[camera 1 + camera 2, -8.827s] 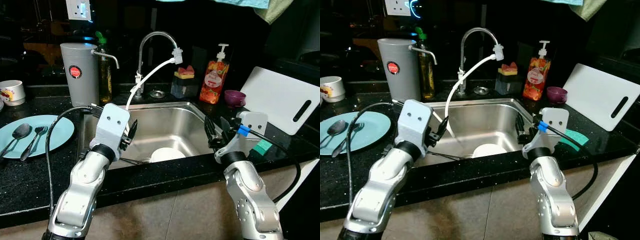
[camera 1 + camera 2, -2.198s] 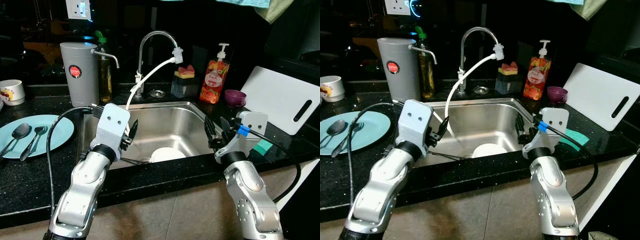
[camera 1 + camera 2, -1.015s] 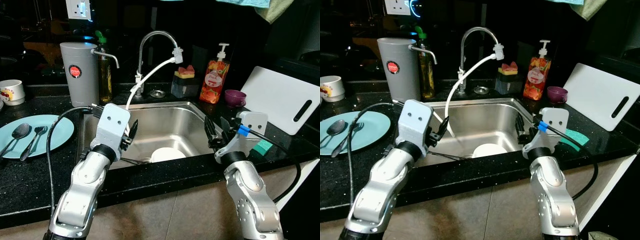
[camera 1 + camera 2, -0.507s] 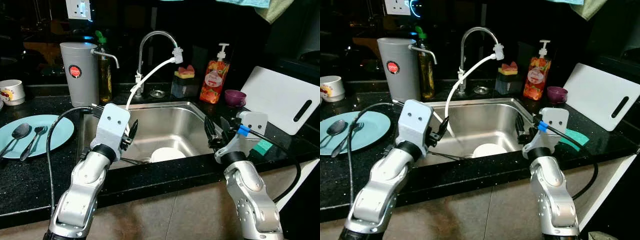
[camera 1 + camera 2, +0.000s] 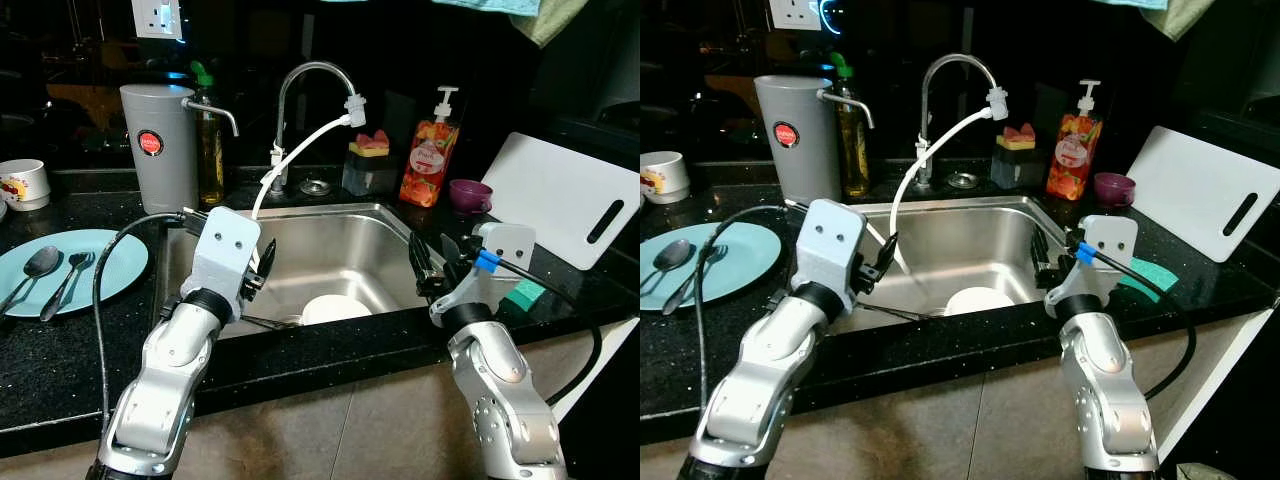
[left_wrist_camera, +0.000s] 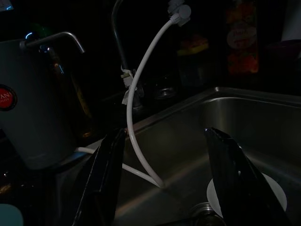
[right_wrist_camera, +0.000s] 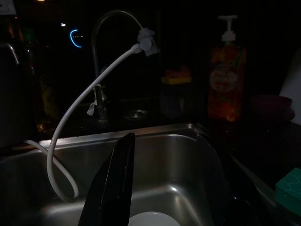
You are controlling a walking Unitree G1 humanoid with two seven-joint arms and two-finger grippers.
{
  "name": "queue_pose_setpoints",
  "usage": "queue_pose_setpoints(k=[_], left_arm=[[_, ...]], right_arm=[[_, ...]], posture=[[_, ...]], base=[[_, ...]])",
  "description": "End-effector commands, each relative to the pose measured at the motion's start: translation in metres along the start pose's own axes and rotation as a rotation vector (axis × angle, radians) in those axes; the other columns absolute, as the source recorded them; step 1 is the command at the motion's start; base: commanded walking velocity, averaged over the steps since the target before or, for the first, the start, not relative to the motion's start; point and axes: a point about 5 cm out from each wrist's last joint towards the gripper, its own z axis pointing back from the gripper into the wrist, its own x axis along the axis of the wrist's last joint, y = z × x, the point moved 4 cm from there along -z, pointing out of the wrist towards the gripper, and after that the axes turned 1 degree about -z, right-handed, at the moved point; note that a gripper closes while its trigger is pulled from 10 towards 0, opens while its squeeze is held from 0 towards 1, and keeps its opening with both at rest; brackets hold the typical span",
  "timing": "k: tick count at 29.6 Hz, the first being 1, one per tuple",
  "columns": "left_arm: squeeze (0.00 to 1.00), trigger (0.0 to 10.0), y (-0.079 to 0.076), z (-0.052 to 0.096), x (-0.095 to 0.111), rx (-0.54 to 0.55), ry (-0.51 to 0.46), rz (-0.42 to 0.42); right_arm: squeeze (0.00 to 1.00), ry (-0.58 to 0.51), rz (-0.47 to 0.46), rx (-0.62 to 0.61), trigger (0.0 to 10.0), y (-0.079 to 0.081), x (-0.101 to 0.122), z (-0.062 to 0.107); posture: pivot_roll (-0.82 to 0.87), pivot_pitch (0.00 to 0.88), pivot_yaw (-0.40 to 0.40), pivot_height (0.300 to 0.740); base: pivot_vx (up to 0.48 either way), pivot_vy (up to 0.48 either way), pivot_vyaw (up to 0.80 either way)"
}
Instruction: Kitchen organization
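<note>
Grippers, left [image 6: 162, 181] and right [image 7: 181, 188], both spread empty above sink [image 5: 370, 215]: best lowered slowly, straddling white dish's [image 5: 335, 308] rim before closing.

The left gripper [image 5: 262, 268] is hovering, its fingers spread apart. The right gripper [image 5: 432, 262] is hovering too, fingers likewise parted.

Silver jointed arms, white wrist housings, black cables, blue clip on right wrist, black-fingered left gripper [image 5: 262, 268], right gripper [image 5: 432, 262]

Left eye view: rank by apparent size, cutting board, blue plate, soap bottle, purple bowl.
1. cutting board
2. blue plate, cut by the frame edge, so its rank against the board is unsure
3. soap bottle
4. purple bowl
</note>
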Motion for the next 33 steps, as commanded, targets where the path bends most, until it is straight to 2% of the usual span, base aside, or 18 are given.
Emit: queue_pose_setpoints(k=[1,33], left_arm=[[0.00,10.0,-0.0016,0.0004,0.0001,-0.002,0.000,-0.006],[0.00,10.0,-0.0005,-0.0003,0.0002,0.001,0.000,-0.011]], right_arm=[[0.00,0.005,0.015,-0.005,10.0,-0.0015,0.0001,0.0011],[0.00,0.005,0.012,-0.007,10.0,-0.0012,-0.0009,0.0006]], posture=[[0.17,0.030,-0.114,0.740],[0.17,0.028,-0.111,0.740]], base=[[0.000,0.000,0.00],[0.000,0.000,0.00]])
